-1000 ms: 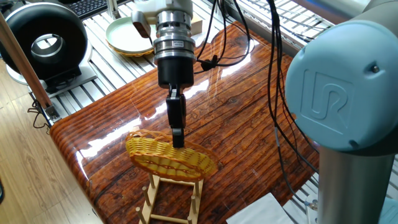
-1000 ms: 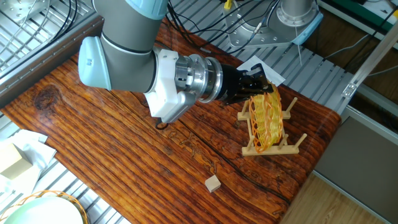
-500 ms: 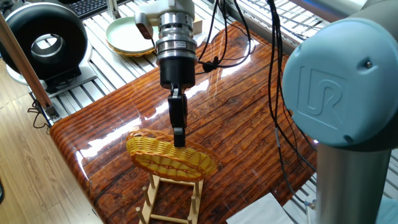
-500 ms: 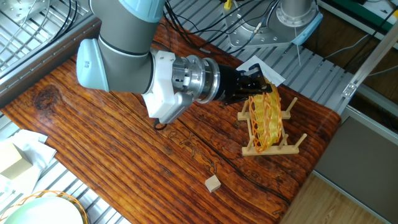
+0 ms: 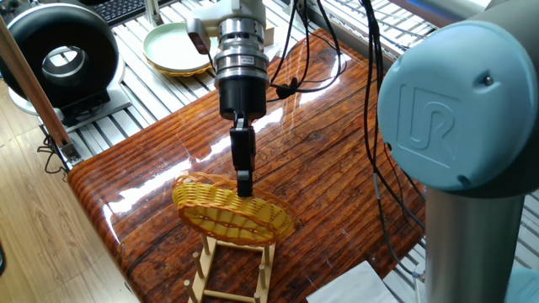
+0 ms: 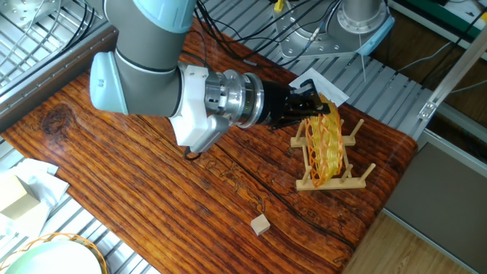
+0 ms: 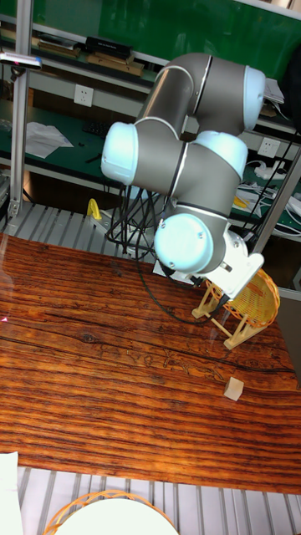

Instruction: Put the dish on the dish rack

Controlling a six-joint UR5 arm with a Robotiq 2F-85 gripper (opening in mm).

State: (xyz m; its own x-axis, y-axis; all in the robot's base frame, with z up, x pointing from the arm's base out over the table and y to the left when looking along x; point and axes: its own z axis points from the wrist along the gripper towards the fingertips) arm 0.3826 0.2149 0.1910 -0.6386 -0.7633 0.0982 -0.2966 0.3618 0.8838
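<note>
The yellow woven dish (image 5: 232, 215) (image 6: 326, 148) (image 7: 255, 305) stands on edge between the pegs of the small light-wood dish rack (image 5: 236, 271) (image 6: 335, 181) (image 7: 237, 336), at the table's corner. My gripper (image 5: 244, 187) (image 6: 309, 106) is at the dish's upper rim, reaching in from the table's middle. Its dark fingers (image 6: 303, 93) are together at the weave, with the jaws shut. In the tall fixed view the wrist hides the fingers.
A small wooden cube (image 6: 261, 224) (image 7: 235, 388) lies on the table a little away from the rack. A pale green plate in a wicker holder (image 5: 173, 46) (image 6: 53, 259) sits off the far end. Cables (image 5: 379, 168) trail across the wood. White paper (image 6: 319, 82) lies beyond the rack.
My arm has barely moved. The dish has stayed put, upright in the rack.
</note>
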